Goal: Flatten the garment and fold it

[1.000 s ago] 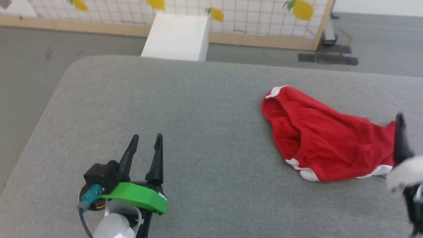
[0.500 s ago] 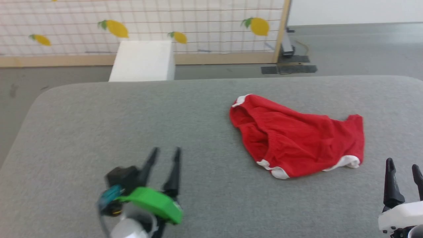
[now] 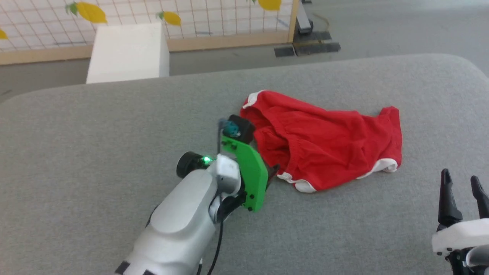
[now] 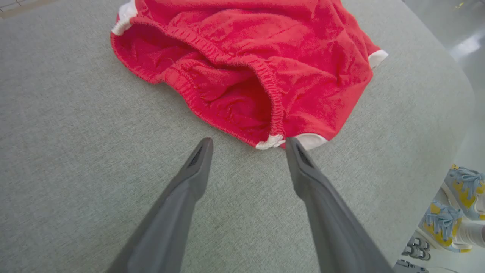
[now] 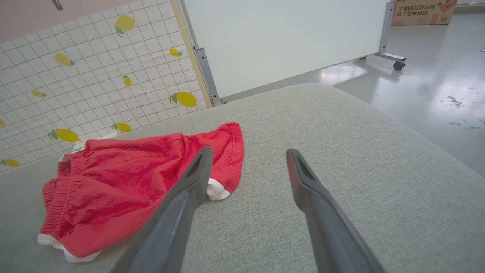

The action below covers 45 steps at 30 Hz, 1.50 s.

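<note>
Resembled a test lab: wheeled white partition (image 5: 280,38), lemon-print grid screen (image 5: 94,76), polished grey floor (image 5: 428,94), cardboard box (image 5: 424,11).

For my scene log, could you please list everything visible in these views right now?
garment: one, red with white trim, crumpled on the table.
table: one, grey fabric top, under the garment.
box: one, white, beyond the table.
lemon panel: one, white grid with yellow lemons, wood-framed, behind the box.
white board: one, on castors, beside the lemon panel.
shoes: two, yellow with blue laces, on the floor.
left gripper: one, dark fingers, open, at the garment's white-trimmed edge.
right gripper: one, dark fingers, open, over bare table.
</note>
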### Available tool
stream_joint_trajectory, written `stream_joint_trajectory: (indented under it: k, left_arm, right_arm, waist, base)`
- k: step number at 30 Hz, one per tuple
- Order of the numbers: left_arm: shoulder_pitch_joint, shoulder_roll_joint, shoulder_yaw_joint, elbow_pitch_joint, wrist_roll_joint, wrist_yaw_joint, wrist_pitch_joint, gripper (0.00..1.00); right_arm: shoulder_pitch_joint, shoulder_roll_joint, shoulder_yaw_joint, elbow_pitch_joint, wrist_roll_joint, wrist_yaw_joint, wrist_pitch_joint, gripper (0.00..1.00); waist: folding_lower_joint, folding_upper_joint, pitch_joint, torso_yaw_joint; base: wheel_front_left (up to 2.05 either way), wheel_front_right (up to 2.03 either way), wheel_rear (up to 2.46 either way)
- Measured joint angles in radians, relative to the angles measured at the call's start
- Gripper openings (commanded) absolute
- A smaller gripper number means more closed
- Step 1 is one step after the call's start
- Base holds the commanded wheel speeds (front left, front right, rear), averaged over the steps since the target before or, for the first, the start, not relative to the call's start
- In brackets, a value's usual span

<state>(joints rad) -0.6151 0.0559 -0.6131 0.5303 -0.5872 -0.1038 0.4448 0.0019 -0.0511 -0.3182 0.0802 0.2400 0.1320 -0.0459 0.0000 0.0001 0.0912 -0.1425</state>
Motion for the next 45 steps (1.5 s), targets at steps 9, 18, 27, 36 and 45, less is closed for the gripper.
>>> stream_joint_trajectory:
  k: [9, 18, 27, 36, 45]
  left_arm:
    - [-0.107, -0.004, -0.105, 0.071, -0.054, 0.008, 0.135, 1.0]
    - [-0.119, -0.005, -0.14, 0.114, -0.082, 0.027, 0.126, 0.0]
    - [-0.13, -0.007, -0.114, 0.103, -0.148, 0.044, 0.052, 0.0]
    - [-0.091, 0.068, 0.014, 0.035, -0.232, 0.108, 0.001, 0.0]
    - [0.171, 0.192, 0.129, -0.079, -0.332, 0.216, -0.016, 0.0]
  right_arm:
    - [-0.032, 0.0, 0.012, 0.047, 0.016, 0.0, -0.034, 1.0]
    - [-0.043, 0.0, 0.003, 0.081, 0.017, 0.0, -0.053, 1.0]
    - [-0.046, 0.0, -0.001, 0.085, 0.004, 0.0, -0.054, 1.0]
    - [-0.021, 0.0, 0.0, 0.071, -0.012, 0.0, -0.025, 1.0]
    - [-0.009, 0.0, 0.019, 0.053, -0.021, 0.0, 0.001, 1.0]
  waist:
    - [0.0, 0.0, 0.081, -0.077]
    - [0.0, 0.0, 0.13, -0.116]
    - [0.0, 0.0, 0.112, -0.056]
    - [0.0, 0.0, 0.066, 0.064]
    - [0.0, 0.0, 0.015, 0.184]
  base:
    - [0.0, 0.0, 0.0]
    - [0.0, 0.0, 0.0]
    - [0.0, 0.0, 0.0]
    - [0.0, 0.0, 0.0]
    - [0.0, 0.0, 0.0]
